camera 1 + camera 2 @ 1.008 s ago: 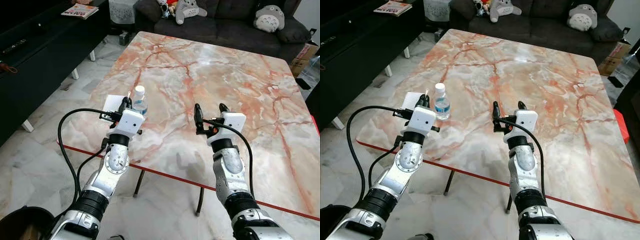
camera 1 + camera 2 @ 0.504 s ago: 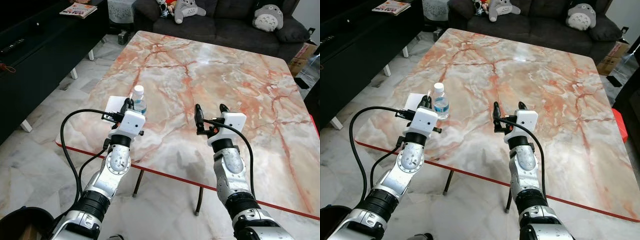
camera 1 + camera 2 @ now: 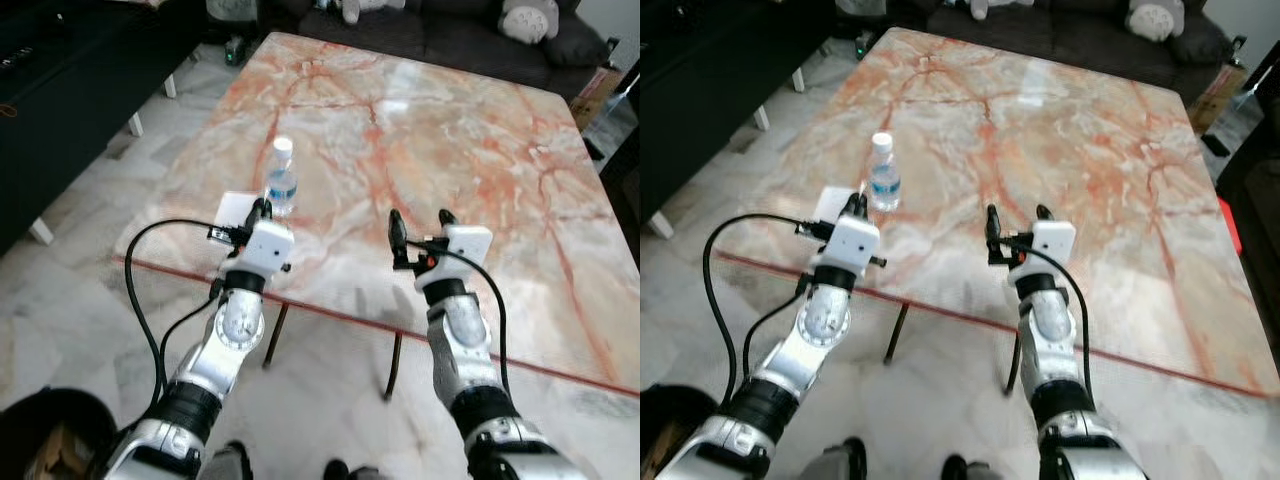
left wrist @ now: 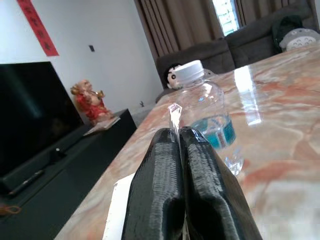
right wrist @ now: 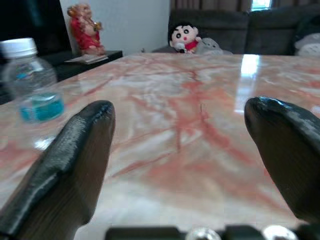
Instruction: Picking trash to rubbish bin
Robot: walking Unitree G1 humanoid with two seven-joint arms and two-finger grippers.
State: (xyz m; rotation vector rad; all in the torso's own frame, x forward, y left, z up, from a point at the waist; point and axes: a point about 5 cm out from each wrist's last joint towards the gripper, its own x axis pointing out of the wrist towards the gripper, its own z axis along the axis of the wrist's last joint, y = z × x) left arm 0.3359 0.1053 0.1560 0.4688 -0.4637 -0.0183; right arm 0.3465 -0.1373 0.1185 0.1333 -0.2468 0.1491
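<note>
My left hand [image 3: 262, 207] hangs over the near left corner of the desk [image 3: 480, 150], its two black fingers pressed flat together with a thin sliver of something pale pinched between the tips — too small for me to say what it is. The pads look ribbed and matte in the left wrist view. Just beneath and beside that hand hangs a flat white piece, square-cut, held in its grip clear of the desk. Just beyond the fingertips stands a small clear plastic bottle [image 3: 281, 179], upright, with a white screw cap, a blue label band and ridged, rounded shoulders (it looks nearly empty, though the glare makes that hard to judge).

My right hand [image 3: 419, 218] hovers over the desk's near edge, well apart from the bottle, fingers spread wide with nothing between them.

The desk is glossy marble, cream veined in orange-red, trimmed along its near edge with a thin red line. A dark round rubbish bin [image 3: 45, 430] sits on the pale marble floor [image 3: 80, 290] at my lower left.
</note>
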